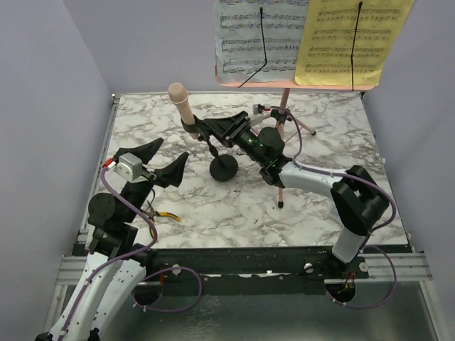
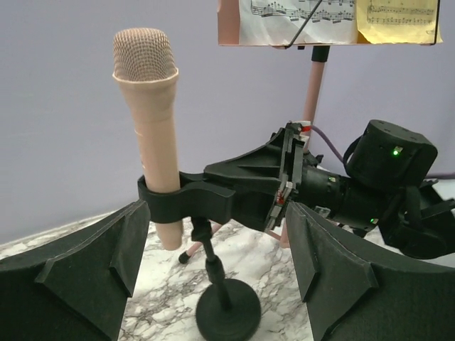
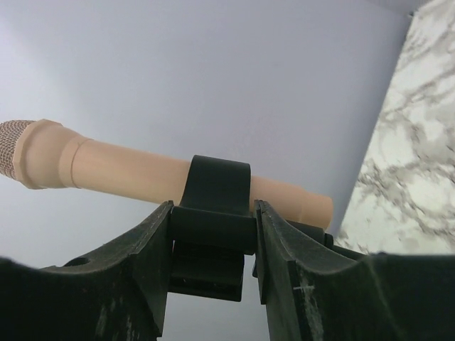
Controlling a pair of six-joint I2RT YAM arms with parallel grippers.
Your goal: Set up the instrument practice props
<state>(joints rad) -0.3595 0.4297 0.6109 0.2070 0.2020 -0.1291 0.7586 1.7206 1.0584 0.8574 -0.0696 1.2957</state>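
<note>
I see right fingers (image 3: 135, 270) clenched on the mic stand (image 1: 224, 168) clip | microphone (image 2: 153, 142) upright in that clip, over the bench (image 1: 234, 206) middle | left fingers (image 2: 78, 277) released, facing the stand, apart from it

The right arm (image 1: 313, 181) reaches to the left, high over the middle. Its wrist is turned on its side. The right gripper (image 1: 205, 130) is squeezed tight on the black clip (image 3: 219, 186) of the mic stand (image 1: 224, 169). The left arm (image 1: 106, 277) is bent up on the left side. The left gripper (image 1: 162, 162) hangs in the air, its two fingers (image 1: 146, 152) spread wide, pointing at the right gripper.
</note>
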